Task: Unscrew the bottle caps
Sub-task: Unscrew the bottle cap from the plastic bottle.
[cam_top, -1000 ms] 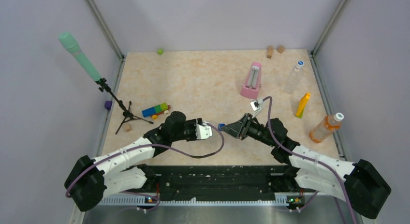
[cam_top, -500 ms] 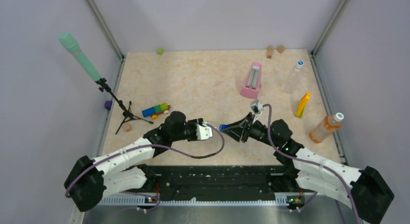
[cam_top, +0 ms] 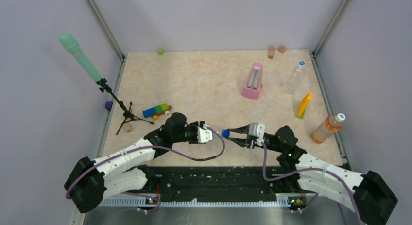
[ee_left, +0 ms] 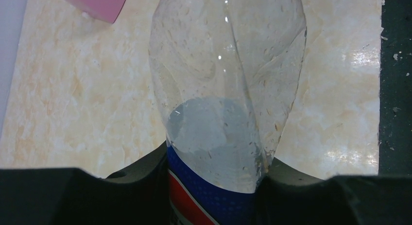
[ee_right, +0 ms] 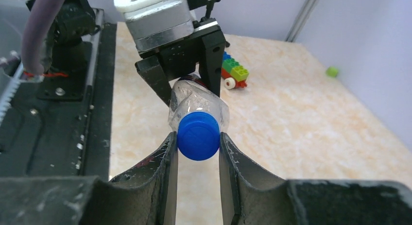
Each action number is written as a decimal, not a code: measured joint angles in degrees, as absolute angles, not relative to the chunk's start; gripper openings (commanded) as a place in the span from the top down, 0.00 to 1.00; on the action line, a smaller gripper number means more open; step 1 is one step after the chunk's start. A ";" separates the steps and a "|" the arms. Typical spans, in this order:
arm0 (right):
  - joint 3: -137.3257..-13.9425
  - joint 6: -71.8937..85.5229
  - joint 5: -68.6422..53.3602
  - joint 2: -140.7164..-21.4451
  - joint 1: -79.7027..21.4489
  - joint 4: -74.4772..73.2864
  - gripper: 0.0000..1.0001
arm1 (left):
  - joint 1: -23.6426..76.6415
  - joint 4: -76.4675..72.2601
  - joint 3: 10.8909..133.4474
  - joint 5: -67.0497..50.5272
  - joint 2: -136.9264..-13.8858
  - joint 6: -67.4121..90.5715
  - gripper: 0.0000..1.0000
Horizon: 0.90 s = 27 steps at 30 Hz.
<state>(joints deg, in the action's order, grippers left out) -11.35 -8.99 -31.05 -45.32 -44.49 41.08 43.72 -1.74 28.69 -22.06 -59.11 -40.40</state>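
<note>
Short bottle (ee_left: 228,89), left wrist view: top cut off by frame edge; label end hidden inside left gripper (ee_left: 216,183).
Same bottle, right wrist view: clear body visible behind blue cap (ee_right: 197,135).
Pink metronome (ee_left: 94,1): corner only, rest cut off.

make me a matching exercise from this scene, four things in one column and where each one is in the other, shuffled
Things
1. blue cap
2. blue-label bottle
3. orange-tinted bottle
4. pink metronome

Places
A. near the right edge of the table, untouched
B. clamped by the right end effector
C. toward the back, right of centre, untouched
D. gripped by the left end effector

Pairs: 1-B, 2-D, 3-A, 4-C
</note>
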 measured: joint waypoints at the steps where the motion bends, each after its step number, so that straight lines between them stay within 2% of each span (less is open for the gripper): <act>1: -11.35 -11.77 -31.27 -44.97 -44.53 40.53 1.00 | 43.70 -1.72 28.69 -22.06 -59.11 -40.42 1.00; 9: -9.21 -23.66 -31.51 -42.76 -44.91 41.01 1.00 | 43.70 -1.76 28.73 -22.13 -59.13 -40.36 1.00; 11: -8.54 -22.46 -31.03 -42.65 -44.93 42.50 0.91 | 43.77 -1.93 28.73 -22.28 -59.13 -40.21 1.00; 13: -8.36 -19.22 -29.80 -42.61 -44.97 43.97 0.74 | 43.79 -2.61 28.73 -22.28 -59.13 -39.99 1.00; 16: -8.32 -12.73 -28.01 -42.26 -44.97 45.34 0.59 | 43.79 -3.33 28.84 -22.57 -59.13 -39.59 1.00; 18: -8.29 -6.61 -25.76 -41.67 -44.95 46.06 0.55 | 43.66 -3.38 28.95 -22.09 -59.00 -39.33 1.00; 22: -8.29 6.04 -19.75 -39.53 -44.82 46.00 0.42 | 42.57 -2.55 28.95 -20.91 -58.61 -39.18 1.00; 27: -8.32 17.32 -15.75 -38.72 -44.82 44.12 0.42 | 42.52 -0.71 29.04 -20.88 -58.61 -39.22 1.00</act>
<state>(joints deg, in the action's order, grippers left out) -8.32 17.32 -15.75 -38.72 -44.82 44.12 42.52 -0.71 29.04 -20.88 -58.61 -39.22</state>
